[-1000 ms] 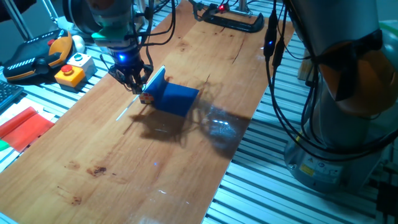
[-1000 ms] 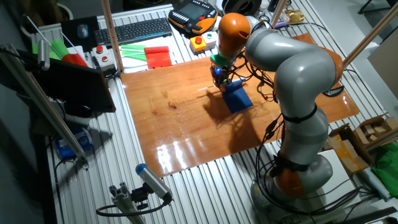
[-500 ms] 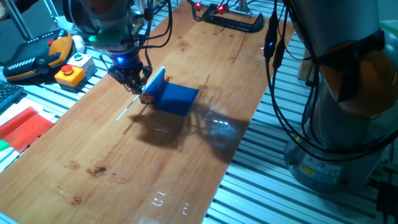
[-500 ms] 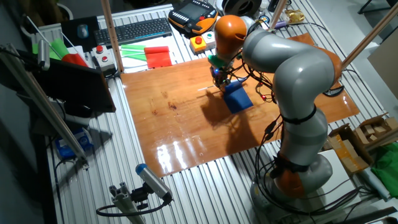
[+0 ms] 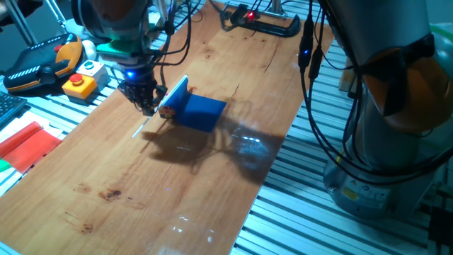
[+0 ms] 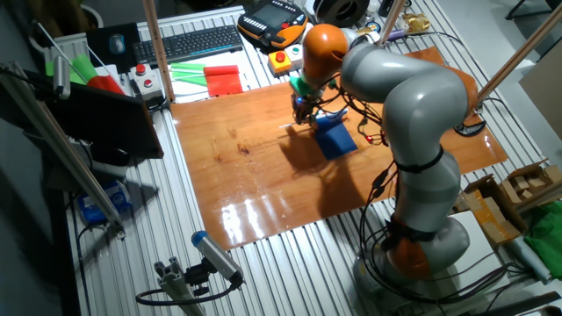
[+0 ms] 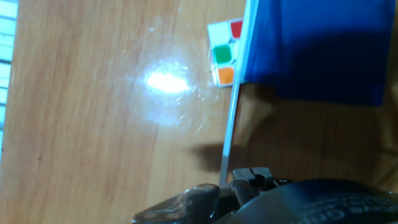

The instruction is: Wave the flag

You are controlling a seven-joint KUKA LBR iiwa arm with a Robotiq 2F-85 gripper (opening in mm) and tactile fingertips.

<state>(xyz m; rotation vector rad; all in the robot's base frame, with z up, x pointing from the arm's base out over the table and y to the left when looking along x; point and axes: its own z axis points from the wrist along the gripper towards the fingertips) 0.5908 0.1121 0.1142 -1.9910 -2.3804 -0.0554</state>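
glossy orange-brown wooden board [image 5: 212, 177] lies on a ribbed aluminium-profile table [image 6: 290, 263], with a bright light glare on the wood in the hand view. around it: a black keyboard [image 6: 189, 42], a yellow emergency-stop box with a red button [image 5: 79, 83], an orange-and-black handheld pendant [image 5: 39, 62], a flat red sheet [image 5: 25, 145] off the board's edge, and a black clamp [image 5: 263, 23] at the board's far end.

the royal-blue rectangular cloth flag on a thin white stick [image 5: 198, 110] sits on the board about mid-width, toward the side with the stop box. the stick is the long axis; in the fixed view it runs diagonally from upper right down to lower left, its bare end pointing toward the near-left, with the cloth bunched out to the right of it. a small multicoloured puzzle cube [image 7: 224, 53] sits just beside the stick at the cloth's corner, touching or nearly so.

the dark two-finger gripper [image 5: 145, 105] hangs down at the bare lower part of the stick. the fingers look close together around the stick, but cannot tell whether they really pinch it; the hand view shows the stick ending at the finger base, blurred.
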